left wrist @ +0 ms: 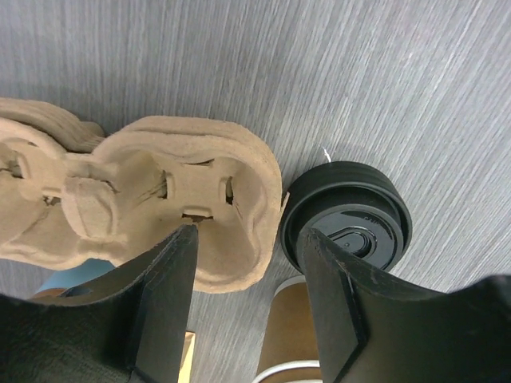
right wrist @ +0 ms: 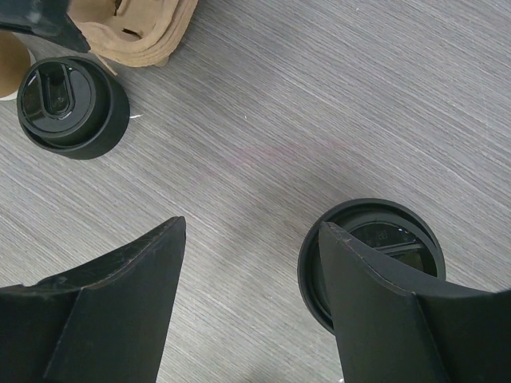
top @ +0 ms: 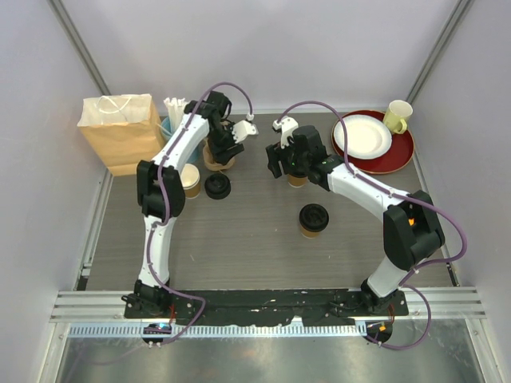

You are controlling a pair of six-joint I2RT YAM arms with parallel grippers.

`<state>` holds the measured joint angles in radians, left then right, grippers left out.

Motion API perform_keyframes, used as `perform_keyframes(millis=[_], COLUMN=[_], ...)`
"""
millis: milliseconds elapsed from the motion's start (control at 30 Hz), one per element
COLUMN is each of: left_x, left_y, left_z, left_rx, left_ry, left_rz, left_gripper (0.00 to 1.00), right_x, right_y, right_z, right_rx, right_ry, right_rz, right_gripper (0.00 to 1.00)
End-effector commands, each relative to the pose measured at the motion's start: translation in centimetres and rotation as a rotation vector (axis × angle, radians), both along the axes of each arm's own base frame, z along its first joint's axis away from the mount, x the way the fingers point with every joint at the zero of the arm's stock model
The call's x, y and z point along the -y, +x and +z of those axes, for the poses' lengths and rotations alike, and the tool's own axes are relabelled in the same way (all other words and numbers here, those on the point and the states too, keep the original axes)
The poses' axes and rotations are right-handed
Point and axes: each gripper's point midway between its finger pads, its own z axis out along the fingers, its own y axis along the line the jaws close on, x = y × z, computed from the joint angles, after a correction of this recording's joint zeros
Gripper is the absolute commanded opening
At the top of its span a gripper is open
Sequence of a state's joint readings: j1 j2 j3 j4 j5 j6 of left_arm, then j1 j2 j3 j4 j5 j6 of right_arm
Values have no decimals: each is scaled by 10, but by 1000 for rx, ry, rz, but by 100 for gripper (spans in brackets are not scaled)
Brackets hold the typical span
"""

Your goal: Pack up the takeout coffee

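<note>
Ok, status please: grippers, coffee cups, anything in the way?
Left gripper open at the cup carrier, empty. Right gripper open beside one lidded cup, no grip. Loose black lid next to the carrier.

Kraft cups [top: 312, 231] [top: 190, 184] [top: 297, 181]: probably three, one half hidden. Black lids [top: 218, 186] [top: 314, 215]: three seen. Plates [top: 404, 155] [top: 363, 136]: two. Mug [top: 398, 116], paper bag [top: 120, 132], carrier [left wrist: 231, 239], straw cup [top: 167, 127]: one each.

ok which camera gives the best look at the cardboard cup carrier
Left wrist: the cup carrier fills the left of the frame, its wells seen from above and close. Top external shows only a brown sliver of it under the left arm. Right wrist catches just one corner at the top edge.
</note>
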<state>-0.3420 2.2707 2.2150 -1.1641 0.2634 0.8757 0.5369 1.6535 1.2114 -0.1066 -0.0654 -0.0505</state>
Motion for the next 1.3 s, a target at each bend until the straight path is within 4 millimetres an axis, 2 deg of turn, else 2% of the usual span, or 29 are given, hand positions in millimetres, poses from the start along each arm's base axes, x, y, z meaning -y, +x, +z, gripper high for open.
perform_keyframes(millis=[0, 300, 533, 633, 833, 1000, 1100, 1167, 1233, 1267], left_x=[-8, -10, -8, -7, -6, -7, -4, -3, -3, -3], left_y=[2, 5, -3, 5, 10, 3, -2, -2, -2, -1], left_z=[-2, -14, -22, -22, -19, -23, -14, -8, -5, -2], left_rx=[0, -2, -41, 0, 14, -25, -29, -19, -13, -6], left_ry=[47, 76, 72, 70, 70, 76, 55, 45, 44, 42], left_rz=[-7, -25, -39, -26, -23, -25, -35, -41, -44, -44], left_gripper=[57, 50, 55, 52, 41, 30, 26, 17, 12, 4], right_x=[-3, -5, -5, -6, -6, -5, -6, -6, -7, -7], right_y=[1, 1, 1, 1, 0, 1, 0, 1, 0, 1], right_z=[25, 26, 24, 24, 21, 23, 21, 21, 21, 21], right_rx=[51, 51, 47, 46, 41, 45, 41, 40, 37, 38], right_ry=[30, 28, 24, 28, 24, 25, 24, 26, 29, 30], right_rz=[9, 17, 20, 24, 25, 24, 28, 27, 30, 29], right_gripper=[73, 73, 73, 73, 73, 73, 73, 73, 73, 73])
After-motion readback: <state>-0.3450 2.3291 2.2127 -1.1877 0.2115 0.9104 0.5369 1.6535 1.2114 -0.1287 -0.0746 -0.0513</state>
